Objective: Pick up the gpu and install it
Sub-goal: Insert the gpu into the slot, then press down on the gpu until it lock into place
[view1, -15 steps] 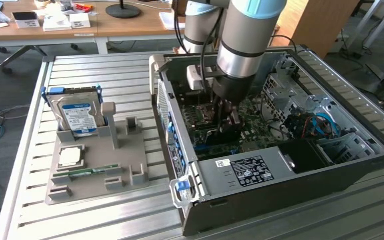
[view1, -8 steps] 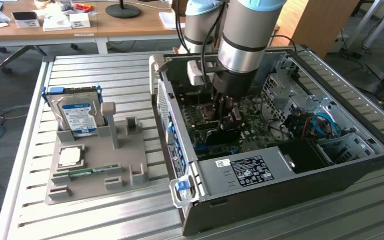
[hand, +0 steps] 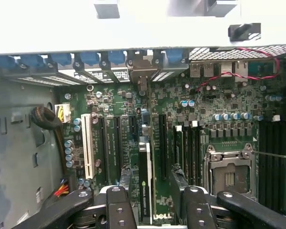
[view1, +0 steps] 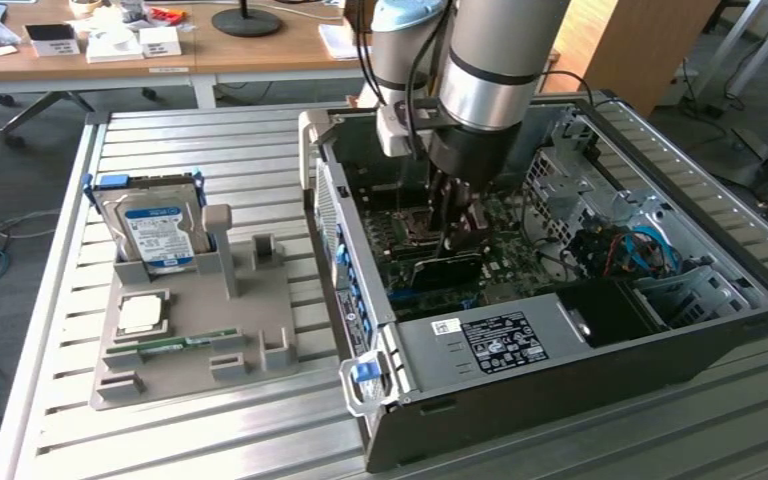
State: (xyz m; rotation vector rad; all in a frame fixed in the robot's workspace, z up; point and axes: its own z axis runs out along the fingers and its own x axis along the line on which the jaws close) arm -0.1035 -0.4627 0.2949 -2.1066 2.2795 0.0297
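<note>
The gpu (hand: 145, 183) stands edge-on in a slot of the green motherboard (hand: 214, 102) inside the open computer case (view1: 704, 335). Its metal bracket end (hand: 142, 83) points at the case's rear wall. My gripper (hand: 151, 183) hangs directly over the card, open. One black fingertip (hand: 125, 179) is on each side of the card, with a visible gap to it. In the exterior view the arm reaches down into the case, the gripper (view1: 448, 228) sits low over the board, and the gpu (view1: 440, 268) shows as a dark card beneath it.
On the exterior view's left a grey holder (view1: 191, 350) carries a blue-labelled hard drive (view1: 157, 235), a CPU chip (view1: 141, 315) and a RAM stick (view1: 171, 343). Inside the case are the power supply (view1: 491, 345), blue cables (view1: 644, 250), the CPU socket (hand: 229, 174) and a white slot (hand: 88, 143).
</note>
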